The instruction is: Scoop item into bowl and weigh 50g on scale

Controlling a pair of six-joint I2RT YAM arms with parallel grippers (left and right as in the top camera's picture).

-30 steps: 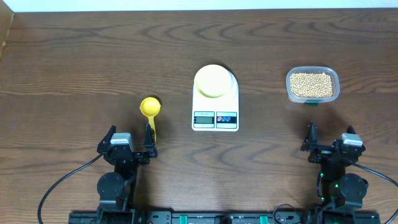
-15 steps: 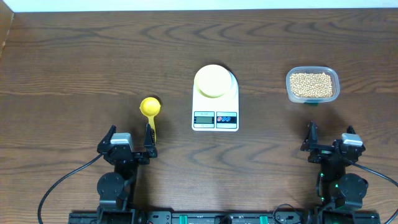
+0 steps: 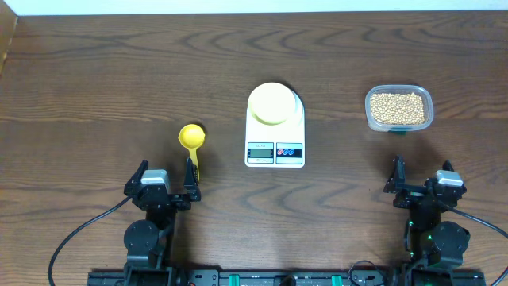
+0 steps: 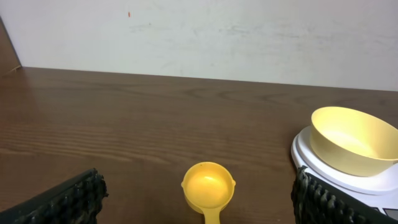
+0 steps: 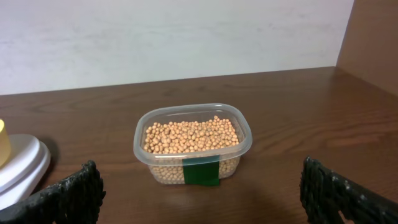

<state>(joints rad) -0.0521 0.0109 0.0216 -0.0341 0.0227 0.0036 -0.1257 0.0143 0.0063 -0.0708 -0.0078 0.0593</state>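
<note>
You see no change from a second ago. Left gripper [image 3: 166, 174] fingers spread wide, empty; right gripper [image 3: 421, 178] same. Bowl [image 3: 272, 102] sits empty on scale [image 3: 275, 151]. Beans [image 3: 398, 108] all in clear container [image 3: 429, 98], right of scale. Yellow scoop [image 3: 191, 137] left of scale, near left gripper.

Overhead looks straight down on the bench [image 3: 95, 63]; both wrist views sit low, face the far wall [image 4: 249, 37], share the scale [image 3: 275, 147].

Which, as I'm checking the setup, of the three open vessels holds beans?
The clear container at right, full of beans; the pale-yellow bowl on the scale and the yellow scoop are empty.
</note>
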